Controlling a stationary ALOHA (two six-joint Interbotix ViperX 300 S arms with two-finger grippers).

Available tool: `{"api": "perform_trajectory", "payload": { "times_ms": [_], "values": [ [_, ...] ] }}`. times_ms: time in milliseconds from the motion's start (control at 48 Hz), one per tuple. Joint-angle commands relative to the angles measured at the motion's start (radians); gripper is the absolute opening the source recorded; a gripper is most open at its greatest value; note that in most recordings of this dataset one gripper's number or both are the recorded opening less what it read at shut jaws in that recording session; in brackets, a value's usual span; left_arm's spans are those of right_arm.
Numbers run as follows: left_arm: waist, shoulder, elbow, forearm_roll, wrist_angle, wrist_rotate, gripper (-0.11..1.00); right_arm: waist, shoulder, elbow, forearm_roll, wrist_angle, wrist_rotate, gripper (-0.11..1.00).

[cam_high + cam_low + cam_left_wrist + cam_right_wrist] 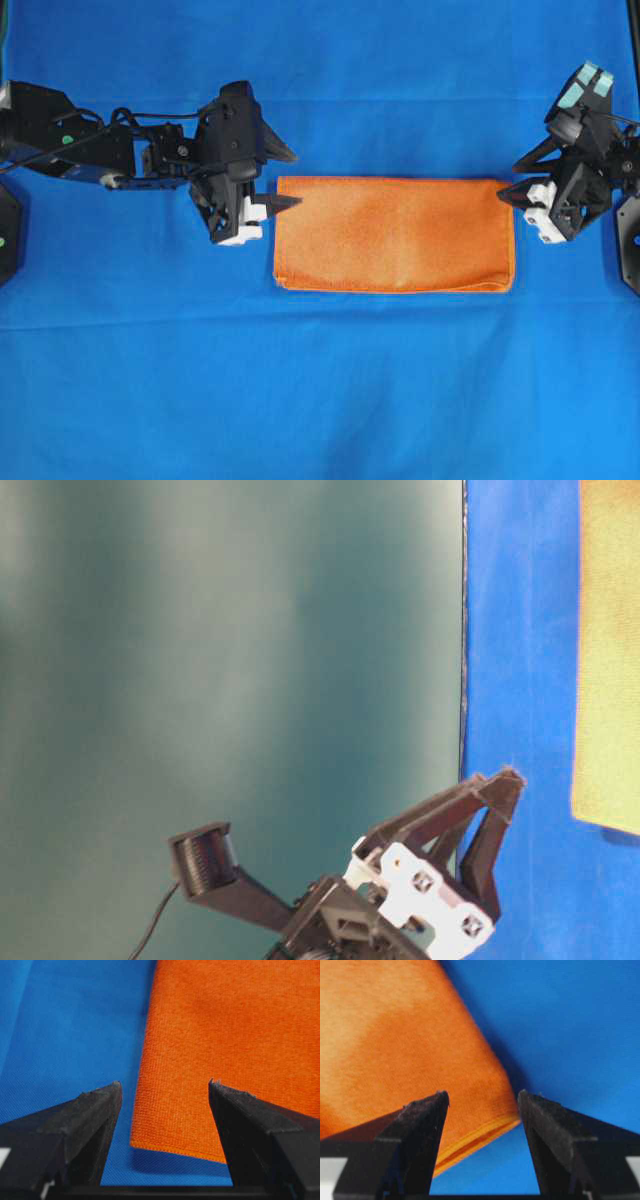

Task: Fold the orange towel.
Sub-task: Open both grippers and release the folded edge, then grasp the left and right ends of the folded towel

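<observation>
Here, nearest the bottom of the overhead view, lies only bare blue table cover. Farther up, at mid-table, rests the orange towel, one cloth, lying flat as a wide rectangle with doubled edges along its near side, so it is folded over on itself. No bin, tray or other holder shows in any view, and nothing lies on the towel.

Two grippers flank it. The left gripper sits at the towel's left end, level with its far left corner, one dark fingertip reaching just to that corner's edge. Its wrist camera shows both fingers spread wide, with the towel's corner lying on the cover between them and neither finger touching cloth: released, holding nothing.

The right gripper stands just beside the towel's right end, near the far right corner. Its wrist view likewise shows two fingers parted, the layered towel corner below and between them, untouched: also released and empty.

In the table-level view, which appears turned on its side, one gripper shows with its fingers apart against a dull green backdrop, and a strip of the towel sits at the frame's right edge on the blue cover.

Count: one towel, two grippers.
</observation>
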Motion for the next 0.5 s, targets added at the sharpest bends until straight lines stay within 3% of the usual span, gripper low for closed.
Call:
{"api": "perform_trajectory", "payload": {
  "times_ms": [0, 209, 480],
  "values": [
    [0.005, 0.008, -0.028, 0.0, -0.011, 0.002, 0.64, -0.015, 0.014, -0.023, -0.017, -0.006, -0.002, 0.61],
    [0.029, 0.098, -0.074, 0.0, -0.012, 0.002, 0.64, -0.066, 0.117, -0.029, -0.051, -0.032, -0.002, 0.61],
    [0.066, 0.187, -0.083, 0.0, -0.012, 0.002, 0.64, -0.067, 0.238, -0.029, -0.051, -0.067, 0.003, 0.6]
  ]
}}
